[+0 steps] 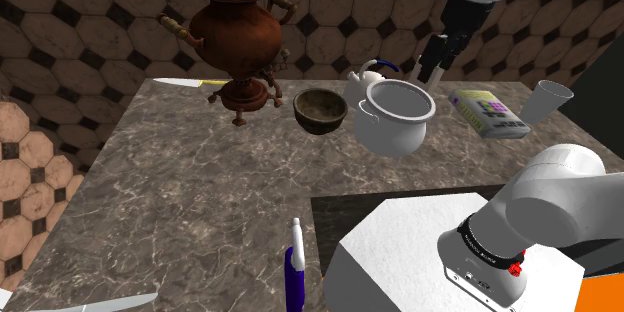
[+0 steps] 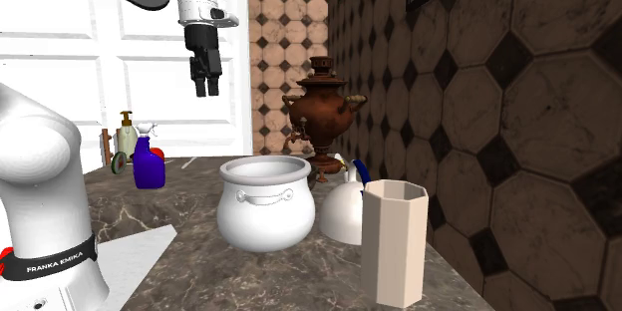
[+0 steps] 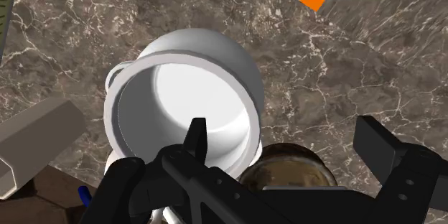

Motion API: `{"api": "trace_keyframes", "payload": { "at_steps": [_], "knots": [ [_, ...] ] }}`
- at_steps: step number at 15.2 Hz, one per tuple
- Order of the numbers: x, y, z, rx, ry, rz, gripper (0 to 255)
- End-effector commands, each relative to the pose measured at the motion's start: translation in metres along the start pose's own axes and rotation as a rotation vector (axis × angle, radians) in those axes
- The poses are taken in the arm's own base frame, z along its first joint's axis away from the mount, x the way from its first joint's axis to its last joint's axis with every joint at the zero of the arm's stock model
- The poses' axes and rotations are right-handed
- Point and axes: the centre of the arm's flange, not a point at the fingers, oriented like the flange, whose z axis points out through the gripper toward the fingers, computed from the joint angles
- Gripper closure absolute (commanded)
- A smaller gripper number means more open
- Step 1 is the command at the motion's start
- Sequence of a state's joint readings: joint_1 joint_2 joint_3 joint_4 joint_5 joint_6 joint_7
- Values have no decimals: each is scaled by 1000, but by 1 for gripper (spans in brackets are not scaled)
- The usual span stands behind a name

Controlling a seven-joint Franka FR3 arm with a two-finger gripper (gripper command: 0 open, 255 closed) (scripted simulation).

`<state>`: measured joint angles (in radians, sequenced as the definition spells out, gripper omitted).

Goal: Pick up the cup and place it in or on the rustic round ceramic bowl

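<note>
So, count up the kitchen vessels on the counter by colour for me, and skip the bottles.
White: 3 (pot, kettle, cup)
Brown: 2 (samovar, bowl)
Beige: 1 (cup)
Total: 6

Shoulder view: bowl point(image 1: 320, 110) between samovar point(image 1: 237, 32) and pot point(image 1: 396, 118); cup point(image 1: 549, 99) rightmost.

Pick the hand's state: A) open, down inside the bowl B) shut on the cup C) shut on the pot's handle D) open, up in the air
D: the hand hangs above the table, fingers apart, nothing between them; the cup stands untouched.
</note>
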<state>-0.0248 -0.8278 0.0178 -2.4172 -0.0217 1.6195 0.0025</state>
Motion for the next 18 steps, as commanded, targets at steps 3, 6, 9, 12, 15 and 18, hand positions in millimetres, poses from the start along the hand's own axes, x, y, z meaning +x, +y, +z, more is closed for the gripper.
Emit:
{"api": "trace_keyframes", "payload": {
  "at_steps": [3,6,9,12,15,18],
  "knots": [
    [10,23,9,4,-1,3,0],
    [26,57,23,9,-1,8,0],
    [41,92,38,14,-2,13,0],
    [56,126,52,19,-3,18,0],
    [71,161,67,25,-4,23,0],
    [86,195,82,30,-5,27,0]
  ]
}}
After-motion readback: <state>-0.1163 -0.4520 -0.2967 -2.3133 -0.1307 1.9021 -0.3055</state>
